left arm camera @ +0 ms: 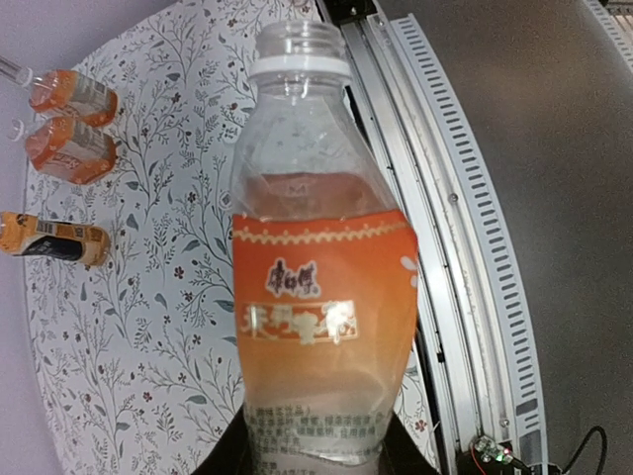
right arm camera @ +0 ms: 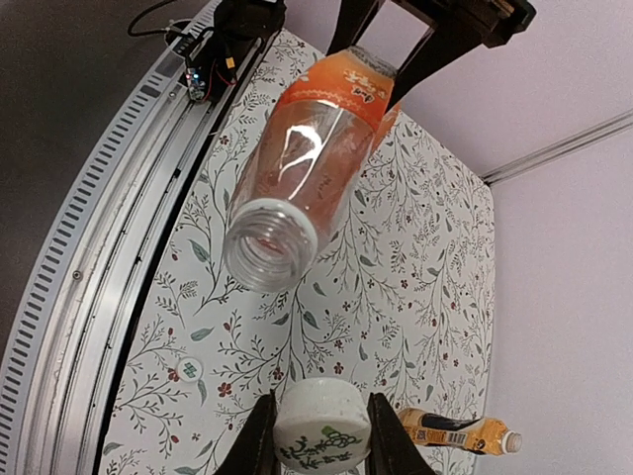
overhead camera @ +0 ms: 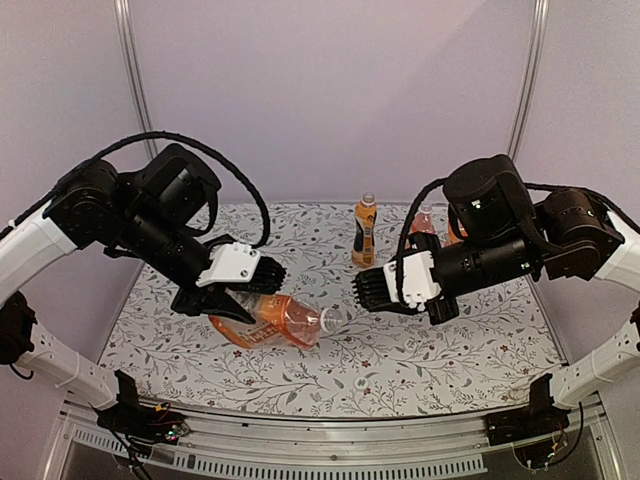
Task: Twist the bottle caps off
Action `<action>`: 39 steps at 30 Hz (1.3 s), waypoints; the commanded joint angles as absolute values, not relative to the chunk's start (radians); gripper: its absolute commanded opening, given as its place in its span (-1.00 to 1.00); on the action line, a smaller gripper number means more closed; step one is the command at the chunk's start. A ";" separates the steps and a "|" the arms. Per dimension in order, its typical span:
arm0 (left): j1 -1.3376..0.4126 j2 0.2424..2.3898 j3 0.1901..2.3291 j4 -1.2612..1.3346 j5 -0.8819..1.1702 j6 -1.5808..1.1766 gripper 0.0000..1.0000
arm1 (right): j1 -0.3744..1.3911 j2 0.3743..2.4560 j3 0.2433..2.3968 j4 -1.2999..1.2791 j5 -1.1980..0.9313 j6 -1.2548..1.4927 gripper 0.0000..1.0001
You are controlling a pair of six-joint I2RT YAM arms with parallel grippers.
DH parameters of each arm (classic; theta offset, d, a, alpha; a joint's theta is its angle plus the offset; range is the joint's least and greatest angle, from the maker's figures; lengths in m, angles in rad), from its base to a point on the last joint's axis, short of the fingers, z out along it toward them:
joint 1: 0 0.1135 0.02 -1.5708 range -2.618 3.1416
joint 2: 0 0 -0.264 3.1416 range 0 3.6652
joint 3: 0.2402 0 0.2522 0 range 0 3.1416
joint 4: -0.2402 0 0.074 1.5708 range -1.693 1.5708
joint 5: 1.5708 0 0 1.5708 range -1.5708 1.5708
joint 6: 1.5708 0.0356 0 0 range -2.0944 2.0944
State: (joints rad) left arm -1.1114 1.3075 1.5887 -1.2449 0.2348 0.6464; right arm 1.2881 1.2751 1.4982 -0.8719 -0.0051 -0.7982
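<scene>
My left gripper [overhead camera: 243, 292] is shut on a squat orange-label bottle [overhead camera: 268, 320] and holds it tilted above the table, neck pointing right. In the left wrist view the bottle [left arm camera: 318, 297] fills the frame, and its threaded neck [left arm camera: 297, 45] is open with no cap on it. My right gripper [overhead camera: 363, 289] is just right of the neck. In the right wrist view it [right arm camera: 319, 435] is shut on a white ribbed cap [right arm camera: 321, 430], held a short way off the bottle's open mouth [right arm camera: 267, 247]. The tall dark-label bottle [overhead camera: 365, 230] stands capped at the back.
Another white cap [overhead camera: 362, 383] lies loose on the floral mat near the front, also in the right wrist view [right arm camera: 185, 371]. Two more squat bottles [left arm camera: 74, 91] [left arm camera: 69, 148] stand at the back right, partly hidden behind my right arm. A metal rail [overhead camera: 330, 425] runs along the near edge.
</scene>
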 commanded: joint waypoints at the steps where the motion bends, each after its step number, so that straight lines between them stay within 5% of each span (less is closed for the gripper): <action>1: -1.106 1.289 1.594 -1.260 0.228 0.618 -0.89 | 1.273 1.283 1.491 -0.834 0.030 -0.837 -1.00; 6: -1.082 1.262 1.576 -1.130 0.125 0.520 -0.88 | 1.124 1.248 1.342 -0.711 0.243 -0.434 -1.00; 10: -1.019 1.260 1.581 -1.031 0.042 0.425 -0.88 | 0.986 1.263 1.233 -0.794 0.444 0.169 -1.00; 15: -0.997 1.265 1.525 -0.882 0.022 0.407 -0.84 | 0.833 1.292 1.021 -0.873 0.418 0.585 -1.00; 29: -1.005 1.506 1.595 -0.726 0.003 0.309 -0.84 | 0.700 1.422 0.730 -0.628 0.141 0.689 -1.00; 39: -1.008 1.543 1.620 -0.728 0.004 0.304 -0.84 | 0.698 1.571 0.752 -0.633 0.072 0.671 -0.86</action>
